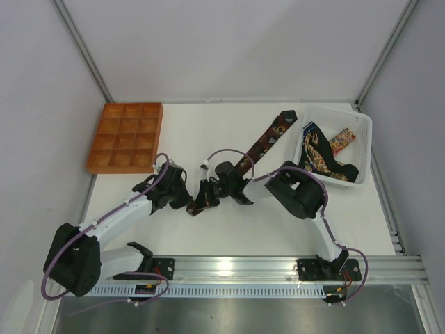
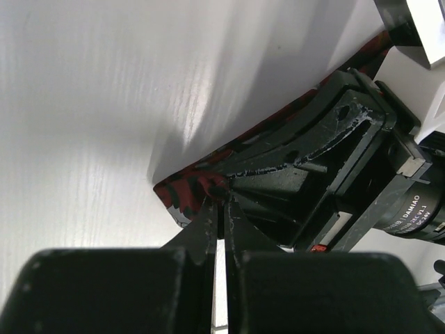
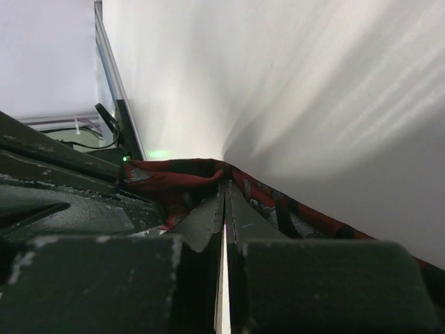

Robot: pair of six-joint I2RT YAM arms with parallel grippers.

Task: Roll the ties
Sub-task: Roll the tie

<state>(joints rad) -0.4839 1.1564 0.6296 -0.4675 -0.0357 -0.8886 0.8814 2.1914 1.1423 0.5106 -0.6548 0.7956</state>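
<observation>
Left tool [image 2: 224,203] and right tool [image 3: 224,186] crowd tip to tip, each pinched shut on the near end of the maroon tie [image 1: 268,139]. It stretches diagonally across the tabletop [image 1: 208,132] toward the white basket [image 1: 363,132] holding other ties [image 1: 321,156]; the orange tray [image 1: 125,137] sits well apart at far left

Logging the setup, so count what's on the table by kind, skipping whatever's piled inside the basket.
maroon patterned fabric necktie: 1
orange rectangular compartment tray: 1
white plastic basket: 1
Total: 3
</observation>
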